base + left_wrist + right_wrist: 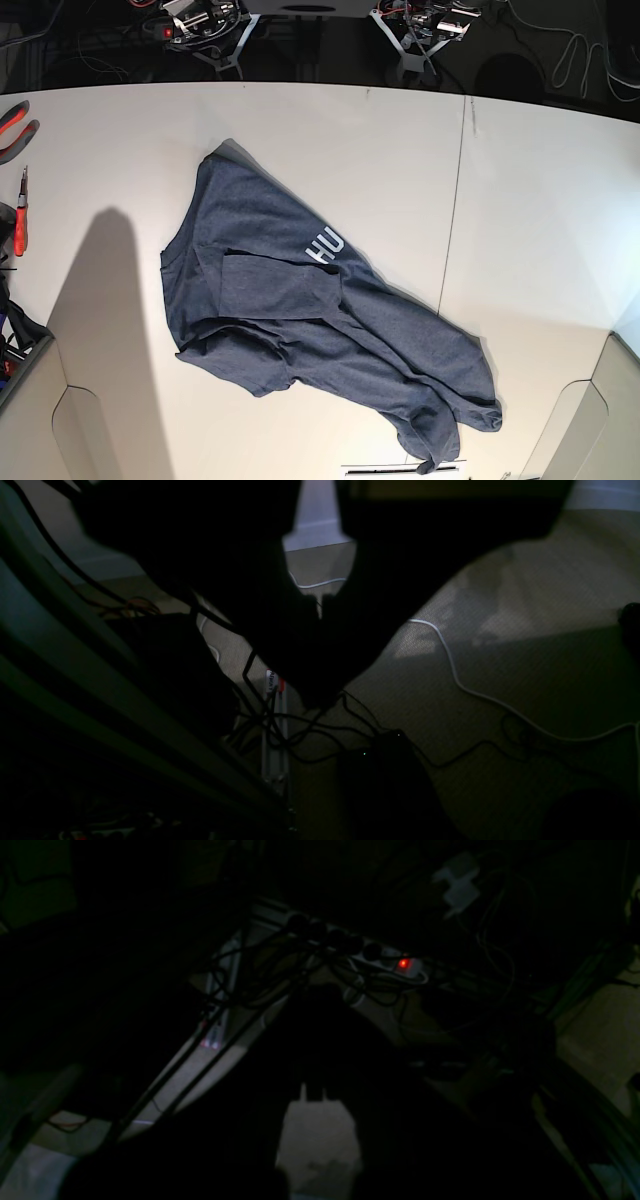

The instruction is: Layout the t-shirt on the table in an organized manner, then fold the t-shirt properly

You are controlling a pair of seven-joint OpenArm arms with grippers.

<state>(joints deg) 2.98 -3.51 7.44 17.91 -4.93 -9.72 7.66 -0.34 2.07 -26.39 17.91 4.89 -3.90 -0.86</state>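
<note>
Base view: t-shirt [270,290] (crumpled) inside table [560,250] edges.

The t-shirt [270,290] lies on the table [540,220], right of the screwdriver [21,225] and pliers [18,132].

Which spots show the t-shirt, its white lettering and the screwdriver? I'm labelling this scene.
T-shirt [270,290]: base view, folded-over patch.
White lettering [333,238]: base view, letter U.
Screwdriver [20,232]: base view, red handle.
</note>
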